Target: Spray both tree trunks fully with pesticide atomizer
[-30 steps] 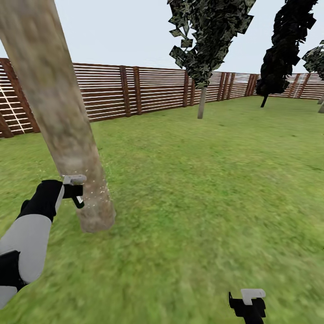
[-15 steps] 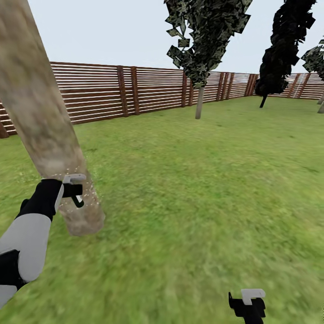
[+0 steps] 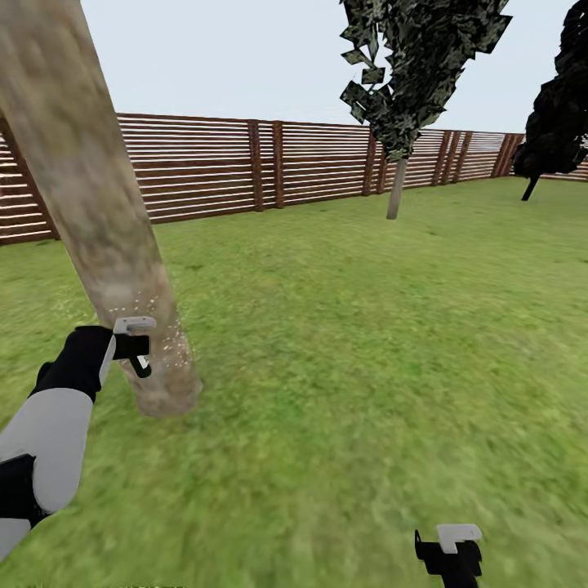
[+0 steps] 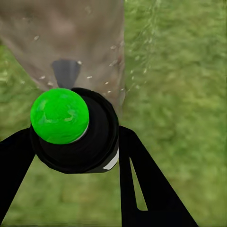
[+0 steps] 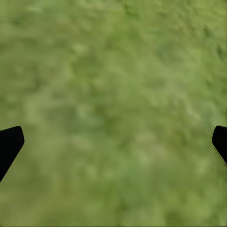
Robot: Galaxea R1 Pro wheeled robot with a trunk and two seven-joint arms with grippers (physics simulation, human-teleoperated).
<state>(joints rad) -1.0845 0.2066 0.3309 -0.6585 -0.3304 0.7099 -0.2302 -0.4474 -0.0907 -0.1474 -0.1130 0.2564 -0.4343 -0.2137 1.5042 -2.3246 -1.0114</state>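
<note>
The right gripper (image 3: 449,554) is hanging low over the grass (image 3: 367,343), fingers spread and empty. The left gripper (image 3: 139,347) is pinching the pesticide atomizer (image 4: 71,127), which is aiming at the base of the leaning trunk (image 3: 106,237), with droplets speckling the bark. Risk: spray may be missing the upper trunk, leaving coverage incomplete. The second tree (image 3: 408,82) is standing well apart, near the fence (image 3: 245,163).

Blurred grass (image 5: 113,109), perhaps, between spread fingers (image 5: 9,142)
</note>
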